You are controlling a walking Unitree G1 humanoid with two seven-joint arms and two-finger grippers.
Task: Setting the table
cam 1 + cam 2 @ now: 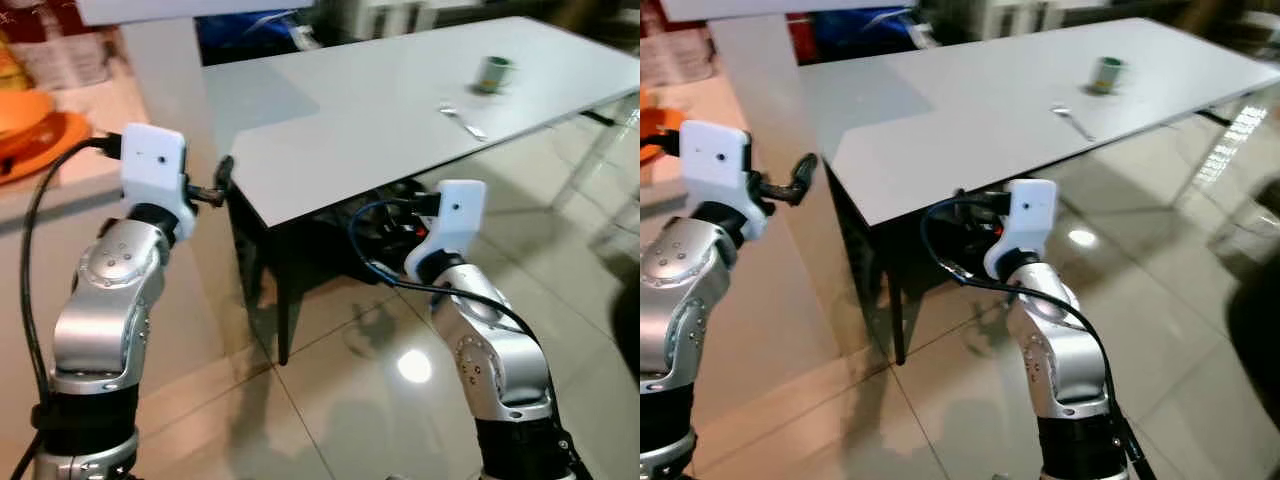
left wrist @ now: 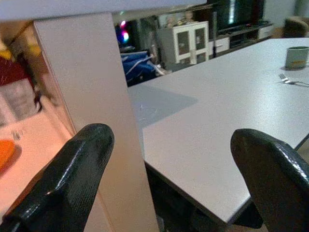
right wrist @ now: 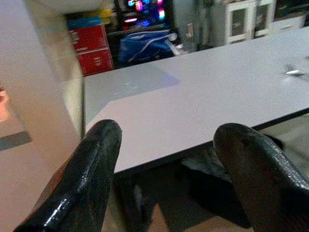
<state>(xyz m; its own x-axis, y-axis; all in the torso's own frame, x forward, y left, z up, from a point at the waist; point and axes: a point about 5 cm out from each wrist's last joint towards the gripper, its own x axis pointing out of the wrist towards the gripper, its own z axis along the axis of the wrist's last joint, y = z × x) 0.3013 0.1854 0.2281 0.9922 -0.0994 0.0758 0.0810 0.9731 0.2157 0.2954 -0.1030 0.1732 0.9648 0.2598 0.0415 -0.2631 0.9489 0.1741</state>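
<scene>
Nearest the camera, both silver arms rise from the bottom edge of the head views over glossy pale floor tiles [image 1: 330,400] that mirror a ceiling light. Left gripper [image 2: 169,179]: fingers spread wide apart, holding nothing; the black fingers [image 2: 72,179] are rounded, with a fine pebbled texture, and hang close to the near corner of the table. In the left eye view that gripper sits at about 10 o'clock, beyond its white boxy wrist housing. Right gripper [image 3: 188,179]: also spread apart and empty, same thick matte fingers, held lower just right of centre, below the level of the tabletop edge, with a black cable looped around its wrist. Next out, the table [image 1: 380,120]: a long flat rectangular top, smooth pale grey-white, thin edge, on dark legs, with dark clutter underneath. A tall pale flat-faced panel [image 2: 91,96] stands just beside the table's left end. Left of it, at 10 o'clock, a counter [image 1: 60,170] carries a round orange plate [image 1: 45,140]. Far end of the table, at about 1 o'clock: a small metal fork [image 1: 462,120] lies flat, and near it, slightly farther, stands a short green cylindrical cup [image 1: 493,73]. Beyond: a white glass-door cabinet [image 2: 193,41], blue bundle [image 3: 145,46] and red boxes [image 3: 91,46].
</scene>
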